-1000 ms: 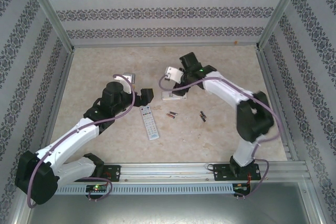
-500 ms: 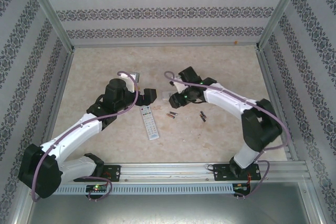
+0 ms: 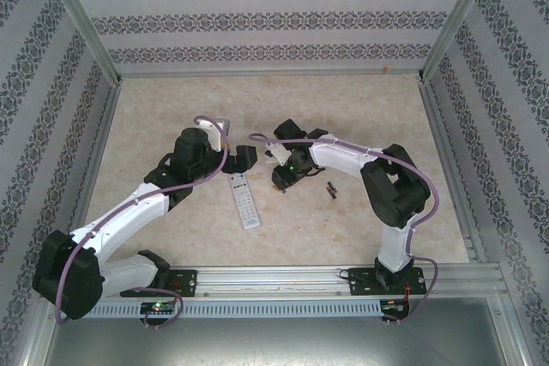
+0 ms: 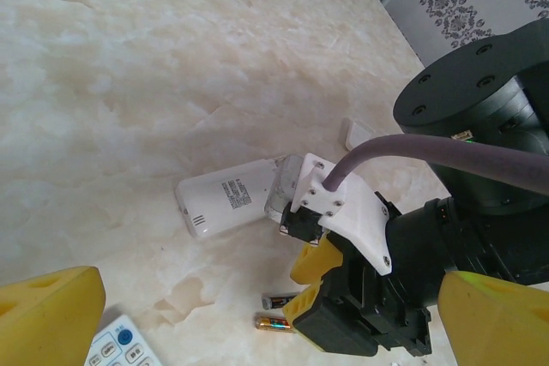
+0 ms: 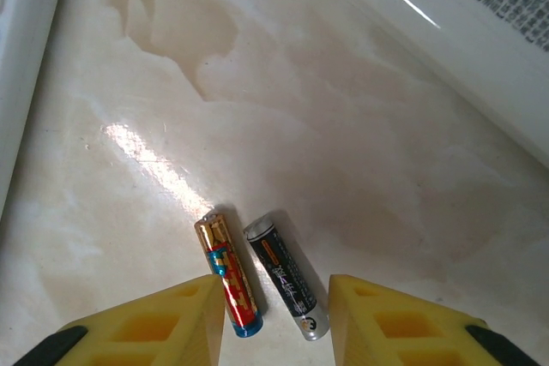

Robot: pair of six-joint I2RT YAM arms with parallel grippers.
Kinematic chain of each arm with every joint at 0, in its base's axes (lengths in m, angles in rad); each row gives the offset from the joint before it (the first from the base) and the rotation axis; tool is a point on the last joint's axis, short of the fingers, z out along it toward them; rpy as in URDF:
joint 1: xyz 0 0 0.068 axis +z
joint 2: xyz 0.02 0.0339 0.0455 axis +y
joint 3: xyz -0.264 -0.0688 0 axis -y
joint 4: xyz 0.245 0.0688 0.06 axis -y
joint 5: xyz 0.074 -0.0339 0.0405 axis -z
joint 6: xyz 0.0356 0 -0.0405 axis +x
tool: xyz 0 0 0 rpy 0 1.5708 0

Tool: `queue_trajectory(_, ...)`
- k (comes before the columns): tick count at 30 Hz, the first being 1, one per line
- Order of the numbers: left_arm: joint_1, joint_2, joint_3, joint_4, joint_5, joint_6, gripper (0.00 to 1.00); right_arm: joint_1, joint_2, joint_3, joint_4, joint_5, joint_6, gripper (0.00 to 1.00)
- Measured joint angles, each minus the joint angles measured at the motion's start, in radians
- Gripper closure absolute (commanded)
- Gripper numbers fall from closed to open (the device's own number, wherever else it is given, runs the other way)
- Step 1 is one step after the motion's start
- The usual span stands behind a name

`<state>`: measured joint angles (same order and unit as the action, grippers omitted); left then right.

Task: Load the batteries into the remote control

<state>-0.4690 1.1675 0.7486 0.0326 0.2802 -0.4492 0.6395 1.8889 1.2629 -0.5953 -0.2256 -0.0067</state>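
- top view: l gripper [image 3: 244,157] and r gripper [image 3: 283,179] both over mid table [image 3: 163,100], only r gripper low, near each other, not touching.
- keypad remote [image 3: 244,201]: flat, buttons up, just on the near side of l gripper.
- white remote [image 4: 230,203]: flat, label side up, just beyond r gripper in l wrist view. its end toward r gripper looks darker, detail unclear.
- l gripper: yellow fingers [image 4: 51,319] spread wide, nothing between them. hangs above table, aimed at r gripper and white remote.
- r gripper, own wrist view [image 5: 276,297]: jaws partly spread, tips down near table surface, one each side of a battery pair.
- red batt [image 5: 227,276] and black batt [image 5: 287,289]: flat on table, side by side, approx parallel, just beside each other, both inside the jaw gap.
- l-side finger right at red batt's lower end, contact cannot be told. black batt's lower end right at other finger, contact cannot be told either. no pinch visible.
- same pair seen in l wrist view under r gripper tips, on table.
- 2nd pair [image 3: 331,188]: two more batts on table to the right of r gripper, near it but apart.
- white remote edge and keypad remote edge flank the pair, top corners of r wrist view.
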Motion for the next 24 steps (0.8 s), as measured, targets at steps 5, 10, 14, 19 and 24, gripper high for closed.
queue_trajectory(5, 0.000, 0.008, 0.000, 0.000, 0.000, -0.002, 0.00, 0.000, 0.011, 0.000, 0.000, 0.000, -0.001, 0.67)
queue_trajectory(10, 0.000, 0.010, 0.000, 0.001, 0.000, -0.003, 0.00, 0.000, 0.054, 0.000, -0.006, 0.001, -0.004, 0.67)
queue_trajectory(14, 0.000, 0.010, 0.000, 0.001, 0.000, -0.004, 0.00, -0.002, 0.054, 0.001, -0.007, -0.003, -0.013, 0.72)
queue_trajectory(19, 0.000, 0.011, 0.000, 0.002, 0.000, -0.005, 0.00, -0.003, 0.053, 0.001, -0.006, 0.024, -0.022, 0.85)
queue_trajectory(24, 0.000, 0.018, 0.000, 0.005, 0.002, -0.021, 0.00, -0.016, -0.003, -0.040, 0.021, 0.016, 0.011, 0.91)
